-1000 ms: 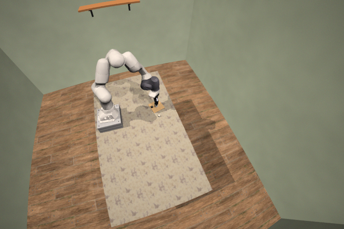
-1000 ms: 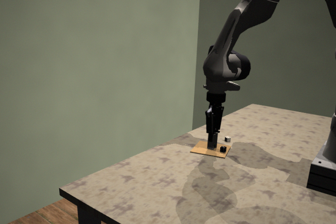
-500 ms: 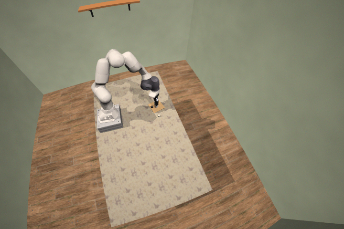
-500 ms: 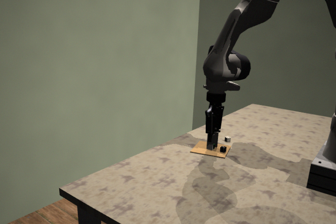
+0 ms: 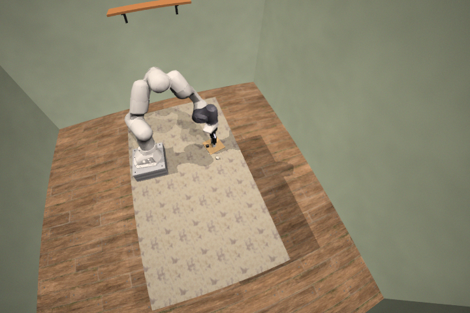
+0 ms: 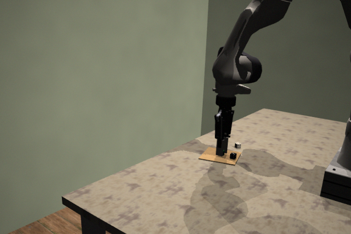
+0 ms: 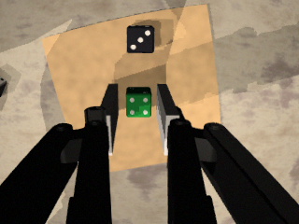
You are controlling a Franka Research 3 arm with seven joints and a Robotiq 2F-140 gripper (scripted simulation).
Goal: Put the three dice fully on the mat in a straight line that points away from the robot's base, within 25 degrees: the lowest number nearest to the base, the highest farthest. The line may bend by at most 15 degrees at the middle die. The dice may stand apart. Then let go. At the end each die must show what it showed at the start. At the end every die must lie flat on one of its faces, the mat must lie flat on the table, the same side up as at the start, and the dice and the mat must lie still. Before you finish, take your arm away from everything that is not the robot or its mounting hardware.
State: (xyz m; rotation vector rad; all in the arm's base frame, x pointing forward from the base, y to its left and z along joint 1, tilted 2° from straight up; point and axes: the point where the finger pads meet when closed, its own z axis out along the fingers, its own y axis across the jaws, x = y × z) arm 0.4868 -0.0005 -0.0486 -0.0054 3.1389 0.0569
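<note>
The tan mat lies on the table. A black die lies on its base-side part, three pips up. A green die shows four pips up on the mat, farther from the base; it is mostly hidden in the top and exterior views. My gripper points down, partly open, one finger on each side of the green die, with a gap on both sides. A white die lies off the mat on the table; its top number is unreadable.
The robot's base stands on the same patterned table. The black die is close to the fingers, on the base side. The white die is beside the mat. A wall shelf is far behind the arm.
</note>
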